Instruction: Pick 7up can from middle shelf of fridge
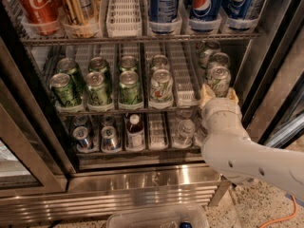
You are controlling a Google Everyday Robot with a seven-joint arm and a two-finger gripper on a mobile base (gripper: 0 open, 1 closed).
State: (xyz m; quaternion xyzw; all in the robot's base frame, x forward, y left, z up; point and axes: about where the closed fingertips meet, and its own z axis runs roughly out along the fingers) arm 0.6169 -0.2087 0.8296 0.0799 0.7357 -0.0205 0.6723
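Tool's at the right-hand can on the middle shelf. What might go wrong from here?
The tool sits low at the front 7up can, right by the middle shelf rail, and may snag there. The cans close behind it may get knocked over. The fridge door frame leaves the arm little room.

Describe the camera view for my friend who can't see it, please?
The two-finger gripper of a white robot arm, open, sits at the foot of a small pale silvery soda can at the right end of the wire middle shelf of a tall drinks fridge. Darker green cans fill the left lanes, with blue Pepsi cans above.
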